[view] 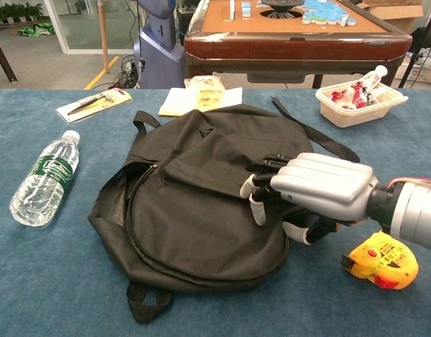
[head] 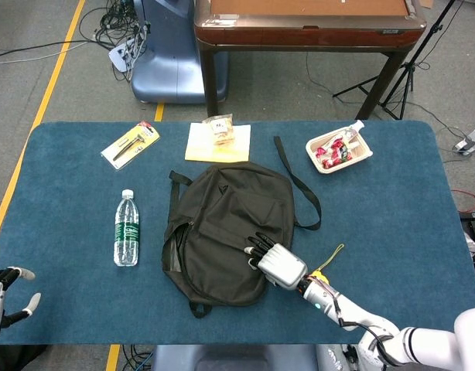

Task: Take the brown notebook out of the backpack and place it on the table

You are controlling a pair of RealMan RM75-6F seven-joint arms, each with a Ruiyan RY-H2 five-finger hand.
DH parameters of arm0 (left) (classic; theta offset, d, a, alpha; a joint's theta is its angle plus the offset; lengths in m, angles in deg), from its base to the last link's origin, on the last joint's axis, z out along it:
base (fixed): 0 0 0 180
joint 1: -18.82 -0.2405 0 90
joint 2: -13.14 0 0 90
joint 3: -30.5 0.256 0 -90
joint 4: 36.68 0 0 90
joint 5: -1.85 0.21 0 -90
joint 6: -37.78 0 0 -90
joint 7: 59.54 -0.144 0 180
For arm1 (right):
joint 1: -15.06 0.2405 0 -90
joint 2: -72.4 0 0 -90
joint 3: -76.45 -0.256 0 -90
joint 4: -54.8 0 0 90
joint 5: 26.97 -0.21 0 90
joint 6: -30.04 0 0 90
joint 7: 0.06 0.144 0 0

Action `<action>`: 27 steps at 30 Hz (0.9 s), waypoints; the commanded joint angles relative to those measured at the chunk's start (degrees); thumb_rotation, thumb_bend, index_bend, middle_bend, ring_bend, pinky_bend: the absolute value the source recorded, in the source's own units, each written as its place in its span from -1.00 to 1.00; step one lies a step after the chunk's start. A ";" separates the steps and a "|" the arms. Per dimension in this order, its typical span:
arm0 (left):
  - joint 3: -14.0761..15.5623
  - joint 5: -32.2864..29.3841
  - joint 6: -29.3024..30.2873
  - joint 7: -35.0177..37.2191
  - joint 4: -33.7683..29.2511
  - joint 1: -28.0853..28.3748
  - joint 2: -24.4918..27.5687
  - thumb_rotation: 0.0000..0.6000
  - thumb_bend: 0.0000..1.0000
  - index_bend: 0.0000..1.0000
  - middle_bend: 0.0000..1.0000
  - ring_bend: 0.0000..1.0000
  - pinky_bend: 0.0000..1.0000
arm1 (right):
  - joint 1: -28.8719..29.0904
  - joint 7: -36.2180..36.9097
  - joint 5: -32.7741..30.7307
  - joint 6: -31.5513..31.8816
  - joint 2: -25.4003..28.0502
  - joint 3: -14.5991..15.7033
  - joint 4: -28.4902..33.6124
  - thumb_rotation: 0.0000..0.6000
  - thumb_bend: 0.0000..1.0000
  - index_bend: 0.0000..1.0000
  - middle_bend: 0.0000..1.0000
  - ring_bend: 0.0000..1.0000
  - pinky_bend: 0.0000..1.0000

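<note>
Soft black fabric of the rounded backpack [view: 194, 203] is gripped by the curled silver right robot hand [view: 310, 191]; the left robot hand [head: 7, 287] is held open, empty.

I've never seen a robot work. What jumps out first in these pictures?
A black backpack lies flat in the middle of the blue table, and the silver right hand rests on its near right side, fingers curled into the fabric. A water bottle lies to the backpack's left; the left hand waits open at the table's corner.

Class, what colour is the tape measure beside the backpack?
Yellow tape measure, red parts; clearest in chest view.
</note>
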 commanded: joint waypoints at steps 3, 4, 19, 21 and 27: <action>-0.05 -0.04 -0.68 0.49 0.12 0.37 -0.04 1.00 -0.49 -0.15 -0.23 -0.38 -0.47 | 0.24 0.65 -0.92 -0.35 0.97 -0.09 1.52 1.00 0.08 0.24 -0.38 -0.89 -0.86; -0.15 0.05 -0.87 0.61 0.28 0.58 -0.02 1.00 -0.49 -0.15 -0.23 -0.38 -0.47 | 0.22 0.91 -0.88 0.05 1.14 -0.20 1.78 1.00 0.08 0.26 -0.36 -0.87 -0.86; -3.05 12.94 -7.86 13.11 4.87 12.23 2.21 1.00 -0.49 -0.11 -0.07 -0.15 -0.27 | -4.04 7.81 -9.58 11.35 -3.02 -8.21 4.18 1.00 0.12 0.39 -0.29 -0.77 -0.84; -3.05 16.60 -8.30 16.81 6.14 14.65 1.58 1.00 -0.49 -0.08 0.02 -0.08 -0.13 | -4.57 8.48 -11.63 12.46 -4.06 -9.66 4.45 1.00 0.14 0.39 -0.29 -0.77 -0.84; -2.11 27.10 -9.32 24.94 10.54 22.22 -2.55 1.00 -0.49 0.04 0.21 0.08 0.11 | -4.75 7.70 -15.07 13.27 -5.99 -11.67 4.73 1.00 0.15 0.39 -0.30 -0.77 -0.84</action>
